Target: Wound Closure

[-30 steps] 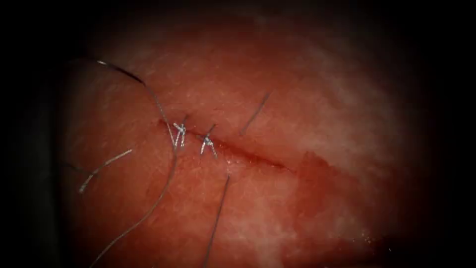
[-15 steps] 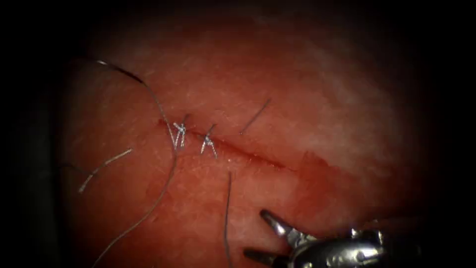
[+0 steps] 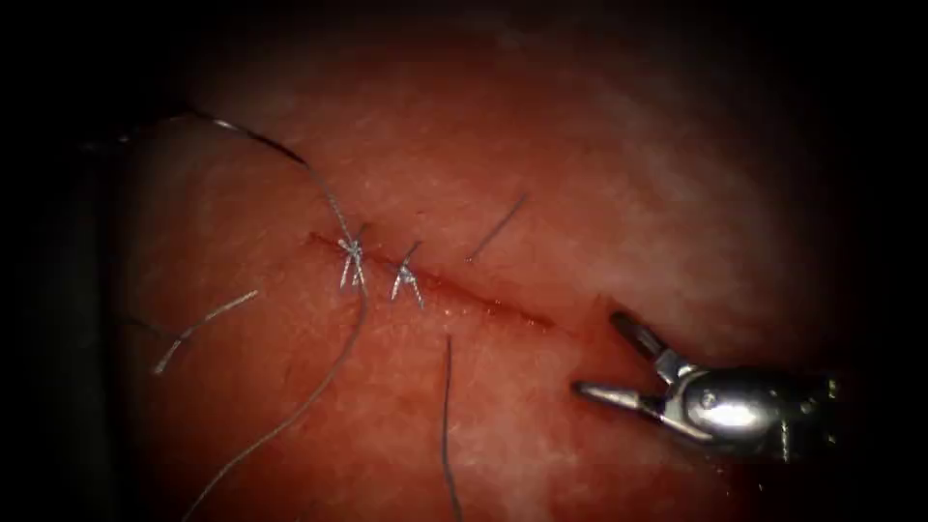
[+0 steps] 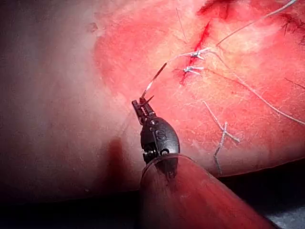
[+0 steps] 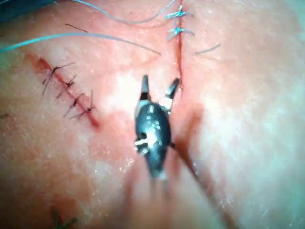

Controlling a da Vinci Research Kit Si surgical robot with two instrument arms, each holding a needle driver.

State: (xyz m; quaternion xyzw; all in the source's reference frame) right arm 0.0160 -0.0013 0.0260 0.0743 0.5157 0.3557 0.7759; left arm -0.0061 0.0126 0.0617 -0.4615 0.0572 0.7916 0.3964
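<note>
Right gripper (image 3: 604, 360) empty, agape beside cut's (image 3: 483, 302) right end.

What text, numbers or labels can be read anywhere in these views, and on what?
No readable text anywhere.
Left tool, shut on the thread: one small mark on its body, too blurred to read.
Right tool, open and holding nothing: no markings.
Tissue: no labels.

A second, shorter cut (image 5: 96, 122) lies well apart from the one being closed. Four dark stitches (image 5: 76, 102) in a row hold it shut. Another dark stitch (image 5: 59, 220) sits farther off. A blue-green surface (image 5: 19, 5) shows beyond.
</note>
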